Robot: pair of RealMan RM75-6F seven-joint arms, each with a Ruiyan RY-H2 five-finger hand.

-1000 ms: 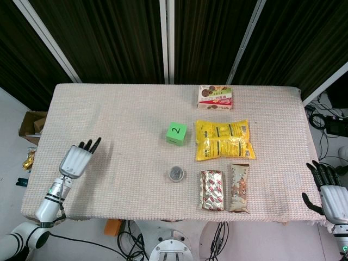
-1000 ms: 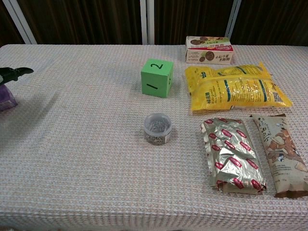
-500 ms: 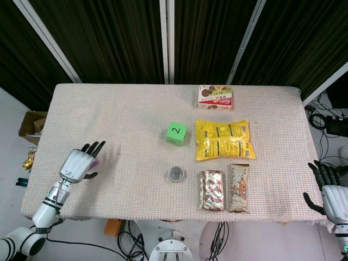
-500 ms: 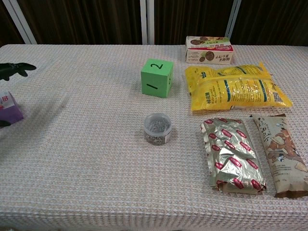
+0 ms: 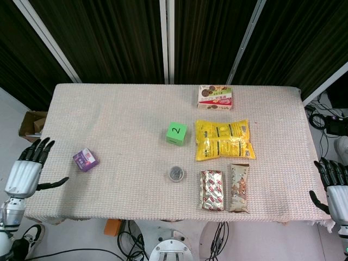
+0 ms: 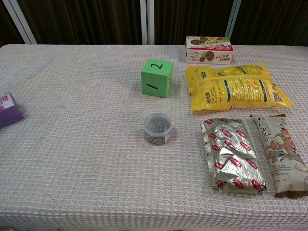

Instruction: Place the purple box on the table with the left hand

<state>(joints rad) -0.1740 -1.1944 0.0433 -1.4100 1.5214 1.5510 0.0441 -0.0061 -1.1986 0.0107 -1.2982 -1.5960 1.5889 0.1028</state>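
Observation:
The small purple box lies on the table's left part, free of any hand; the chest view shows the purple box cut by the left frame edge. My left hand hangs off the table's left edge, fingers spread and empty, well apart from the box. Off the table's right front corner, my right hand is also spread and empty. Neither hand appears in the chest view.
A green cube marked 2 sits mid-table, a small round tin in front of it. A biscuit box, a yellow bag and two snack packets fill the right half. A cardboard box stands on the floor at left.
My left hand has let go of the purple box and drawn back left, off the table edge. The box now rests uncovered on the cloth. The right hand barely shifted.

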